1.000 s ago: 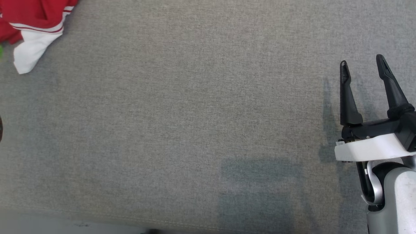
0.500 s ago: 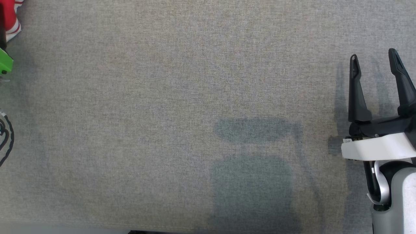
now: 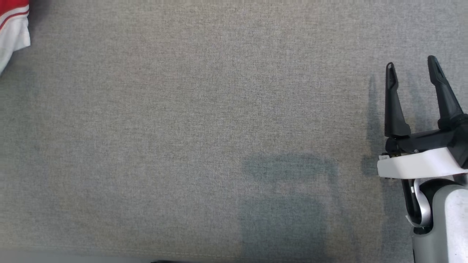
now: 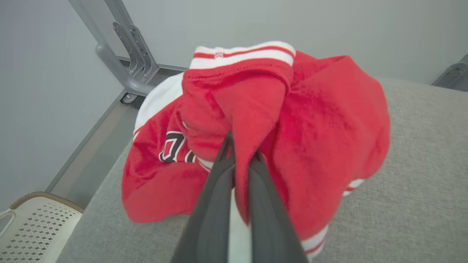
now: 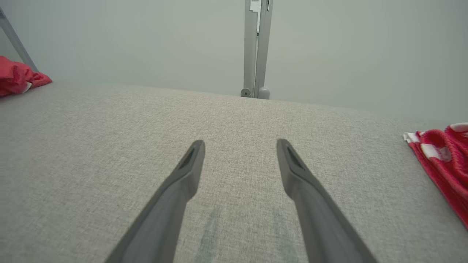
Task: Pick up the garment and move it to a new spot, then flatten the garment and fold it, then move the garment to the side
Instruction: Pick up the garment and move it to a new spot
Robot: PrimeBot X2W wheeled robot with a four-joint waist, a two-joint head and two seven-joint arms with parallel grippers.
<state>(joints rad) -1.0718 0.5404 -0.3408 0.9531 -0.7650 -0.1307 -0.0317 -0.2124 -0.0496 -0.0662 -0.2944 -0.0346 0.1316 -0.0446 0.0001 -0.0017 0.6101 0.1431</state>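
Note:
The garment (image 4: 329, 120) is a crumpled red jersey with white trim and dark lettering, lying bunched on the grey padded table (image 4: 420, 182). My left gripper (image 4: 241, 149) is shut on a raised red fold at its middle. In the head view only a red-and-white corner of the garment (image 3: 12, 22) shows, at the top left edge. My right gripper (image 3: 411, 63) hovers open over bare table at the right, far from the garment, with nothing between its fingers (image 5: 190, 171).
A pale perforated basket (image 4: 33, 226) stands below the table's left end, beside a grey metal frame (image 4: 124, 54). A grey post (image 5: 257, 47) rises behind the table. Another red-and-white cloth (image 5: 442, 160) lies at the right. The table's front edge (image 3: 91, 252) runs along the bottom.
My left gripper has closed on the garment. The head view has shifted between frames, so less of the garment shows. The right gripper stays open in about the same place.

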